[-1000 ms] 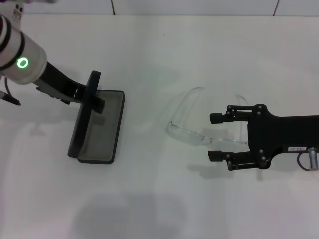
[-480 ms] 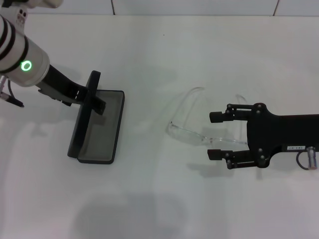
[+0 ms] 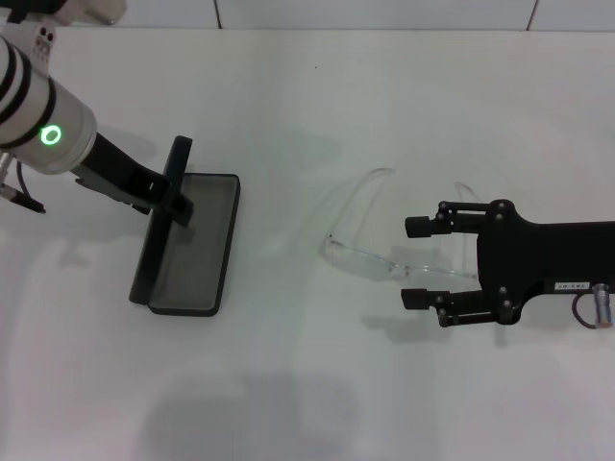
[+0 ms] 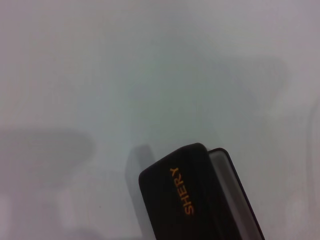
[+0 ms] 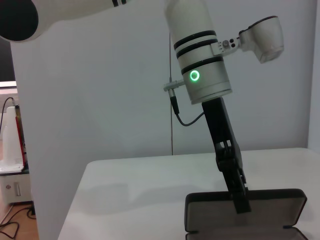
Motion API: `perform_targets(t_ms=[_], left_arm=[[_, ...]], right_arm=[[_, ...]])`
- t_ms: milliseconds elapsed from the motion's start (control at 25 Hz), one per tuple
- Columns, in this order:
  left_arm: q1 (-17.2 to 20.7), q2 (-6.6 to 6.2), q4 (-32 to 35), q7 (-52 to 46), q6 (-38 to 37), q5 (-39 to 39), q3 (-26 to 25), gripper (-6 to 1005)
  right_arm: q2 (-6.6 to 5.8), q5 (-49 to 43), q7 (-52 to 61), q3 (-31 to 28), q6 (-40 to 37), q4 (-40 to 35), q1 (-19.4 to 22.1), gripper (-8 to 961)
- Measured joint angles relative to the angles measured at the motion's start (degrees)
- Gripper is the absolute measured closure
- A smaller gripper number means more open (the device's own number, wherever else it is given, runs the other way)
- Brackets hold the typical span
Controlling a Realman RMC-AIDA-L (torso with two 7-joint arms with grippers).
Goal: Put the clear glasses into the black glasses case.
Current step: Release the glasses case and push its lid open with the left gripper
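Observation:
The black glasses case (image 3: 192, 252) lies open at the left of the table, its lid (image 3: 171, 197) standing upright along the left side. My left gripper (image 3: 173, 200) reaches down from the upper left and is closing on that lid. The left wrist view shows the lid's outside with orange "SHERY" lettering (image 4: 182, 191). The clear glasses (image 3: 360, 255) rest on the table right of centre, arms pointing away. My right gripper (image 3: 411, 264) is open, and one end of the lens lies between its fingers. The right wrist view shows the case (image 5: 265, 212) and the left arm (image 5: 202, 75).
A white table (image 3: 307, 384) carries everything, with bare surface between case and glasses. A tiled wall edge runs along the far side. Beyond the table's left end, the right wrist view shows a white cone-like object (image 5: 10, 145).
My left forearm has shifted slightly toward the near side while the lid stays upright. The right gripper and the glasses have not moved.

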State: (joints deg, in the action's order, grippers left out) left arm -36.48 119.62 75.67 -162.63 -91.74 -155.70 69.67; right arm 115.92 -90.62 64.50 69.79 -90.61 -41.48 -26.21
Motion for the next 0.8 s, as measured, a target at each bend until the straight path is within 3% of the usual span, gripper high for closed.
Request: perform_targets(t_ms=[480,720,800], left_arm=[[0.04,-0.09,0.64,1.35,-0.04,0.01,1.35,605],[0.45,-0.02,3.15,2.92,0.32,0.05,1.35,635],[0.45,-0.01,3.23,3.37,0.4,0.02,1.35,729]], right_arm=[[0.0,0.0,0.01,0.0,0.45,0.0,0.03,210],[0.0,0.0,-0.04,0.0,0.6,0.0,0.13,210],[0.0,0.0,-0.07,0.0,0.63,0.0,0.13,210]])
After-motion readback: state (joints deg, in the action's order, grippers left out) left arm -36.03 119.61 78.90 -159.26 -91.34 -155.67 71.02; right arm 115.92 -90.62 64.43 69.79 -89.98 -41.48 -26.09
